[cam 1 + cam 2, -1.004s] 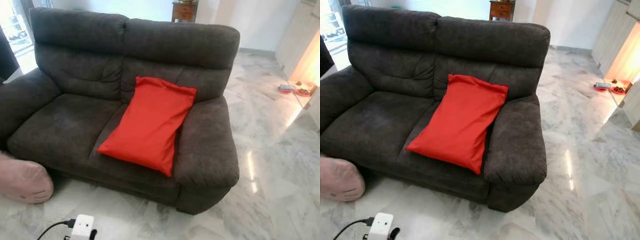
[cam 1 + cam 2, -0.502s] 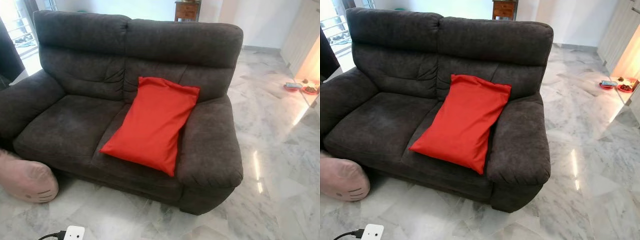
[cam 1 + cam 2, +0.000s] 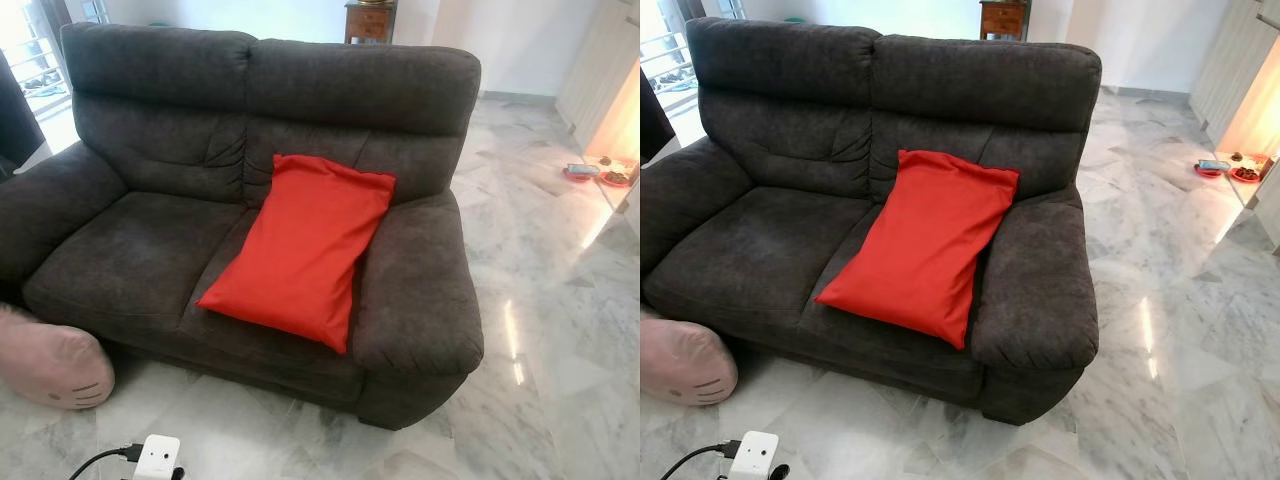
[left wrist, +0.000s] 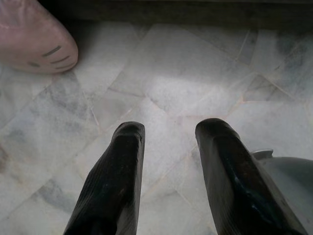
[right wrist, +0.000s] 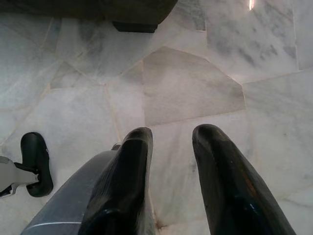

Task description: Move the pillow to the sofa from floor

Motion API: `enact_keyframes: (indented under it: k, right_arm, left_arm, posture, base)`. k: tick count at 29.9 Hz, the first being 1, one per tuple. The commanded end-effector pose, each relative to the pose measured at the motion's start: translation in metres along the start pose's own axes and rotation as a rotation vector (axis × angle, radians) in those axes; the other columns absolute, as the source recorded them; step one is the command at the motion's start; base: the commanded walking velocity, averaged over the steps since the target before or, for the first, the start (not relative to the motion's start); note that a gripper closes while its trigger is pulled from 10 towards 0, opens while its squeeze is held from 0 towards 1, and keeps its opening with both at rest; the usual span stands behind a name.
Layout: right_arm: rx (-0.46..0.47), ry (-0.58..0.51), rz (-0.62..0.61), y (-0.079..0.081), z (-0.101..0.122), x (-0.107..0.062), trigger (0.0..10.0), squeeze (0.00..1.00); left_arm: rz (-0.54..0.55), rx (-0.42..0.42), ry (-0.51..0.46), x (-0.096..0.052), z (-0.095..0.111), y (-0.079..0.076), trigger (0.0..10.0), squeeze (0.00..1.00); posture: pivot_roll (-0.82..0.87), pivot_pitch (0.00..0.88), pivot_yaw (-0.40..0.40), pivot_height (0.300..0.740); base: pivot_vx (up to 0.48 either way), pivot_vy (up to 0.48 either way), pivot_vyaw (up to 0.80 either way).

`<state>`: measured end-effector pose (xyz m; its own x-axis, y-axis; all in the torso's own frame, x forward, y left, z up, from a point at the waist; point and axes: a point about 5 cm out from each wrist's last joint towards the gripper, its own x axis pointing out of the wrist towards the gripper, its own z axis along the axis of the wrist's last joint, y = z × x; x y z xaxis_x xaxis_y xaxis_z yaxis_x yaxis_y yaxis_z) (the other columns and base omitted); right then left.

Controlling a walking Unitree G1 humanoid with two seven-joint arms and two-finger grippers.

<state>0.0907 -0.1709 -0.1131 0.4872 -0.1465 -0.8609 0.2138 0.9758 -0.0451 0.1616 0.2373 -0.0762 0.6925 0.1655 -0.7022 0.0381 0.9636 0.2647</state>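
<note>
Pale marble floor [image 3: 560, 330] runs under a dark grey two-seat sofa [image 3: 150, 250], and the red pillow [image 3: 300, 250] lies on the sofa's right seat, tilted back against the backrest and touching the right armrest. On the floor by the sofa's front left corner sits a pink plush cushion [image 3: 50, 365], with a white part of the left arm near it. Both arms hang over bare floor, the left pincer [image 4: 168, 134] and the right pincer [image 5: 171, 137] each parted and holding nothing.

pillow [image 3: 300, 245] on sofa [image 3: 150, 240] right seat, plush [image 3: 50, 365] on floor [image 3: 560, 330] left
</note>
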Motion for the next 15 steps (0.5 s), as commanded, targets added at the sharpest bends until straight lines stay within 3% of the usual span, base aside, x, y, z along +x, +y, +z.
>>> enact_keyframes:
  k: [1,7,11,15]
  right_arm:
    - [0.010,0.010,0.006,0.0022,-0.0035,-0.0011,10.0,0.00]
    - [0.039,0.006,0.001,0.0003,-0.0012,-0.0002,10.0,0.00]
    - [0.035,0.004,0.007,0.0005,-0.0001,0.0002,10.0,0.00]
    - [0.034,-0.003,0.005,0.0003,0.0007,0.0002,10.0,0.00]
  left_arm:
    - [-0.019,0.014,0.009,0.0011,0.0013,-0.0030,10.0,0.00]
    - [-0.027,0.018,0.010,0.0019,0.0026,-0.0053,10.0,0.00]
    - [-0.021,0.012,0.023,0.0018,0.0010,-0.0046,10.0,0.00]
    - [-0.022,0.009,0.040,0.0010,-0.0023,-0.0053,10.0,0.00]
  posture:
    - [0.07,0.000,-0.015,0.740]
    - [0.08,0.000,-0.017,0.740]
    - [0.07,0.000,-0.018,0.740]
    - [0.07,0.000,-0.017,0.740]
  base:
    - [0.000,0.244,0.00]
    - [0.000,0.245,0.00]
    - [0.000,0.244,-0.80]
    - [0.000,0.243,0.00]
